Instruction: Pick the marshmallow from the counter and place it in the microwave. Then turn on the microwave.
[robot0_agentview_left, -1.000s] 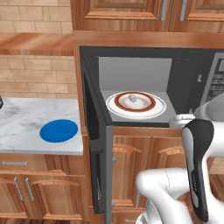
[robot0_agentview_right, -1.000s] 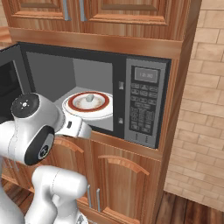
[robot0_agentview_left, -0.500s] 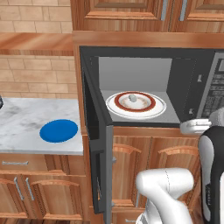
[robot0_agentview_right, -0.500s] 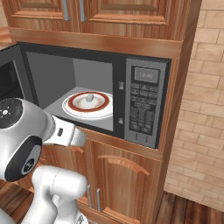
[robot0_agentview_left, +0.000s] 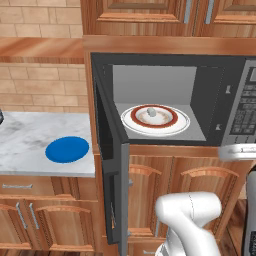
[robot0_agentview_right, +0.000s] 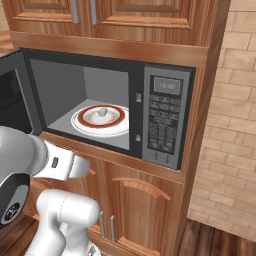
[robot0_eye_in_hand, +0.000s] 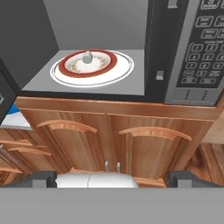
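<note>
White arm segments are filling the lower part of both base views; I am holding the hand back from the microwave (robot0_agentview_right: 165, 117), level with the wooden cabinet doors (robot0_eye_in_hand: 131, 148) below it. The gripper (robot0_eye_in_hand: 112, 178) is standing fully spread, its two dark fingertips (robot0_eye_in_hand: 41, 178) wide apart, grasping and touching nothing. The marshmallow (robot0_eye_in_hand: 87, 56) is sitting upright on the red-rimmed plate (robot0_eye_in_hand: 120, 70) inside the open cavity, well apart from the gripper, above and beyond it. The door (robot0_agentview_left: 107, 165) is hanging open; the blue plate (robot0_agentview_left: 67, 149) is lying on the marble counter (robot0_agentview_left: 25, 145).
</note>
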